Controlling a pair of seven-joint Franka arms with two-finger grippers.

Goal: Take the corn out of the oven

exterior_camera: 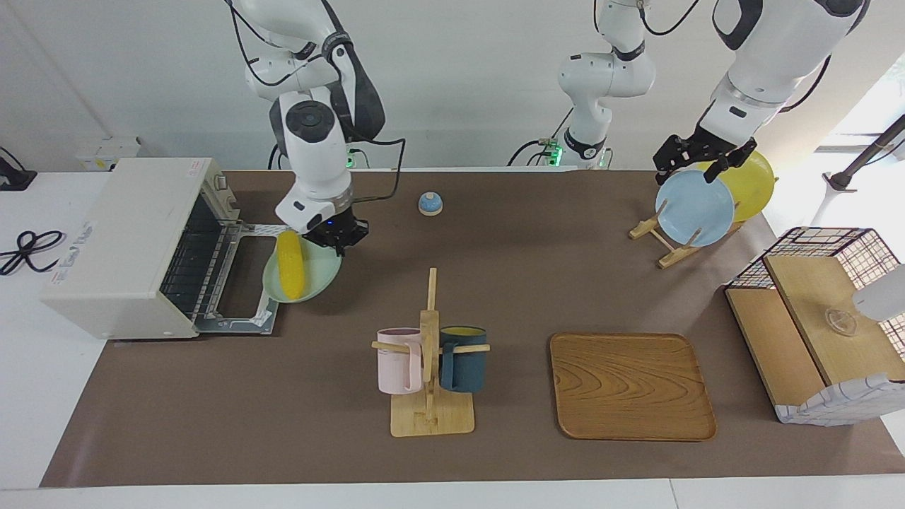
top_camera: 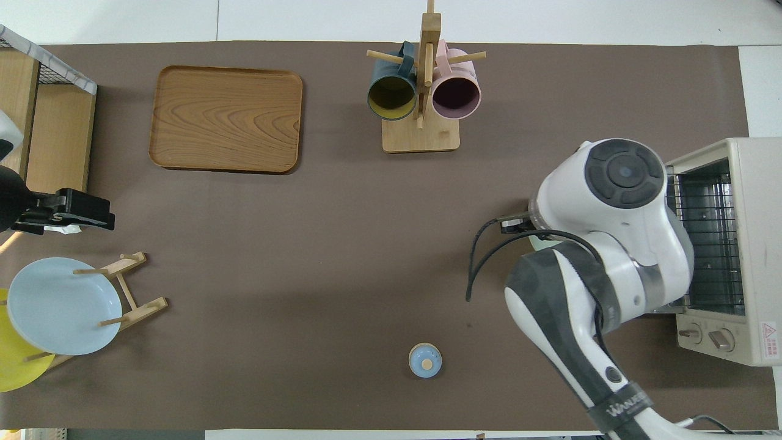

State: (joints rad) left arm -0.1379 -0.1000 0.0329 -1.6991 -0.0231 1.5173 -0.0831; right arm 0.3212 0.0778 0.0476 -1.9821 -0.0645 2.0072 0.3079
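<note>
The yellow corn [exterior_camera: 290, 264] lies on a pale green plate [exterior_camera: 316, 277], out of the oven [exterior_camera: 127, 244]. My right gripper [exterior_camera: 334, 242] is shut on that plate's rim and holds it over the mat, beside the edge of the oven's open door [exterior_camera: 244, 300]. The wire rack [exterior_camera: 194, 265] inside the oven is bare. In the overhead view my right arm covers the corn; only a sliver of the plate [top_camera: 541, 242] shows beside the oven [top_camera: 733, 256]. My left gripper [exterior_camera: 698, 159] waits open over the plate rack.
A small blue bell [exterior_camera: 430, 203] sits close to the robots. A wooden mug rack [exterior_camera: 430, 353] with a pink and a dark blue mug stands mid-table, a wooden tray [exterior_camera: 631, 385] beside it. The plate rack [exterior_camera: 661, 244] holds a blue and a yellow plate. A wire shelf box [exterior_camera: 820, 311] stands at the left arm's end.
</note>
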